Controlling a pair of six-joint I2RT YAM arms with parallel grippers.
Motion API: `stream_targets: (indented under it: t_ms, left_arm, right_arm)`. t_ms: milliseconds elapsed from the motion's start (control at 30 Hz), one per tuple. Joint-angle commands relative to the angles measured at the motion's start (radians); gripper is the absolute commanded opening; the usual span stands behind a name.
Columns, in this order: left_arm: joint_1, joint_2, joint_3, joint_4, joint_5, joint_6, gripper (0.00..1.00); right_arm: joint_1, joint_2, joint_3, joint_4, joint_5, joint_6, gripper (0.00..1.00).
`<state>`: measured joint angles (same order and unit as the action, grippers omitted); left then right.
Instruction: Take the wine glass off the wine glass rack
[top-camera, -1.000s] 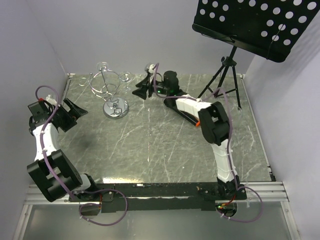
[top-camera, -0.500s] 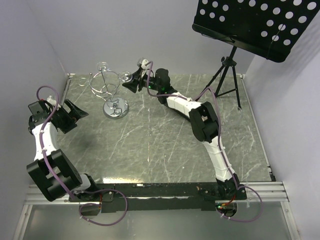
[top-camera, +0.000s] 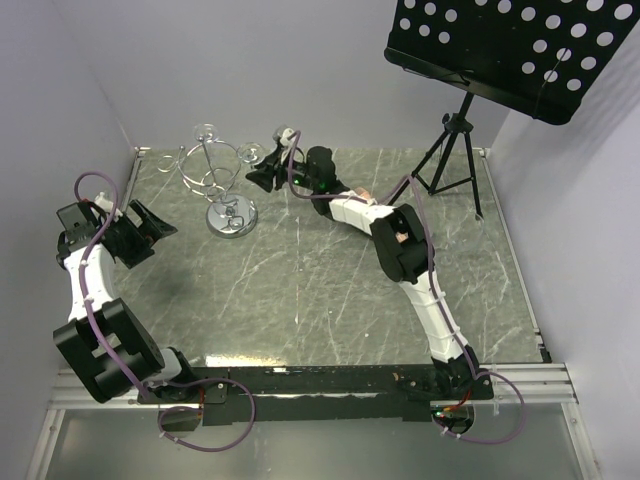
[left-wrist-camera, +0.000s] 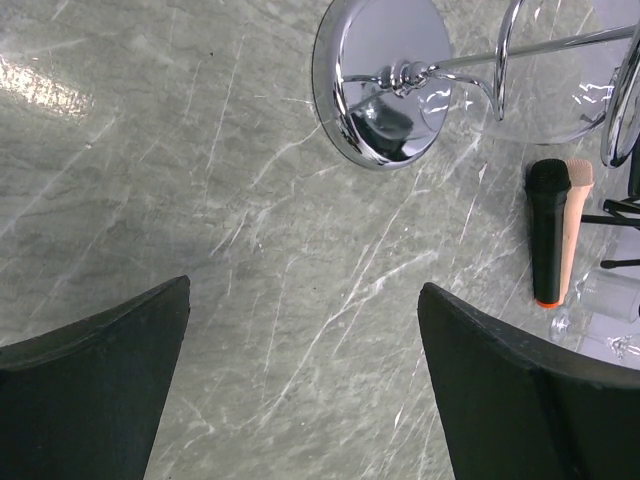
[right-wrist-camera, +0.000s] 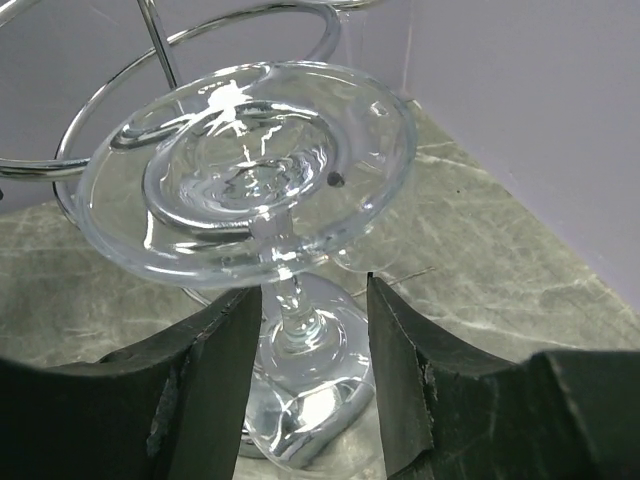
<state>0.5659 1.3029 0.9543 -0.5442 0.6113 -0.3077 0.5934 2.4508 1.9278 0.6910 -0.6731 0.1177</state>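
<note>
Toward the far-left corner of the marble table (top-camera: 300, 290), we find the wine glass (right-wrist-camera: 250, 170) hanging foot-up on the wine glass rack (top-camera: 215, 175), its upright stem between our nearer right gripper's (right-wrist-camera: 308, 310) spread fingers.

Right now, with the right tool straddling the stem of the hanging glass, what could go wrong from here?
1. The wine glass hangs by its foot from a wire loop of the rack. Pulling the wrong way could drag or tip the rack on its small round base.
2. The stem sits nearer one finger of the open right tool, so closing may shove the glass against the wire.
3. Thin, smooth glass may slip or crack.
</note>
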Motion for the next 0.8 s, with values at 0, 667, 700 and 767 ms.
stream_targets:
  t_ms: [0,667,700,767]
  left_arm:
    - [-0.003,-0.028,0.011,0.000,0.005,0.019,1.00]
    - [-0.001,-0.142,-0.058,0.000,-0.005,0.002,1.00]
    - [0.000,-0.151,-0.061,0.003,-0.005,-0.004,1.00]
    - [-0.001,-0.169,-0.068,0.012,-0.001,-0.010,1.00]
  right_arm:
    - [0.020,0.014,0.045,0.067,0.015,-0.003,0.52]
    - [0.023,-0.134,-0.124,0.077,0.213,-0.006,0.00]
    - [0.019,-0.147,-0.133,0.077,0.233,-0.012,0.00]
    - [0.013,-0.154,-0.142,0.071,0.262,-0.018,0.00]
